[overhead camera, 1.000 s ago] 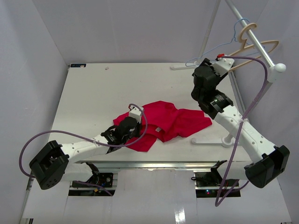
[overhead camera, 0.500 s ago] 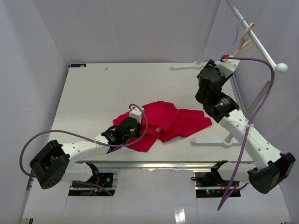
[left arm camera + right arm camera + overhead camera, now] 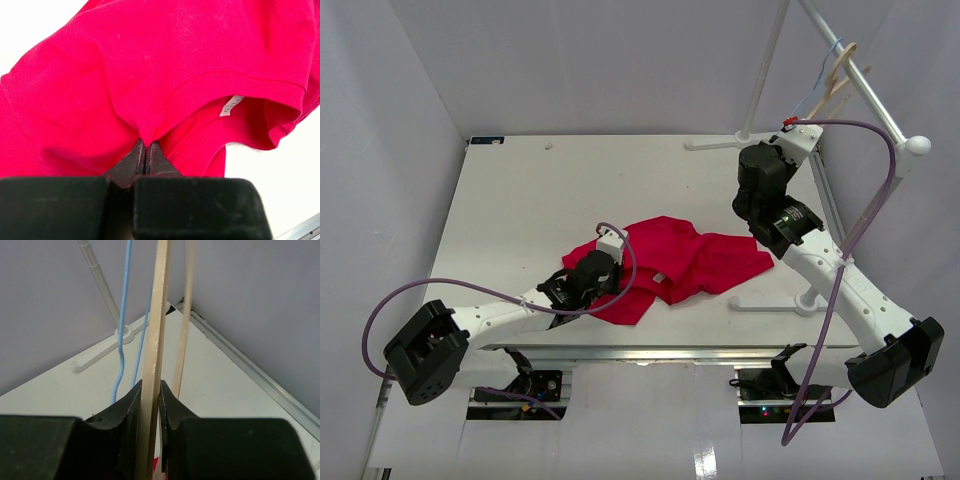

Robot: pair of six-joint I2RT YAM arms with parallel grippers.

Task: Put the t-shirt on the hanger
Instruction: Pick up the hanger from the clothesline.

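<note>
Red t-shirt [image 3: 680, 255] crumpled, tan wooden hanger [image 3: 156, 340]

Counted on the single tabletop [image 3: 520, 190]: one red t-shirt [image 3: 685, 252] bearing one white tag [image 3: 231, 105]. Two hangers were in the frame, one wooden hanger [image 3: 156, 330] and one blue wire hanger [image 3: 125, 300], along with one rail [image 3: 865, 90]. Its stand showed two white feet, a far foot [image 3: 715, 144] and a near foot [image 3: 770, 303]. Two robot arms appeared, the left arm [image 3: 495, 316] and the right arm [image 3: 840, 285], with two purple cables, a left cable [image 3: 420, 284] and a right cable [image 3: 850, 123].
</note>
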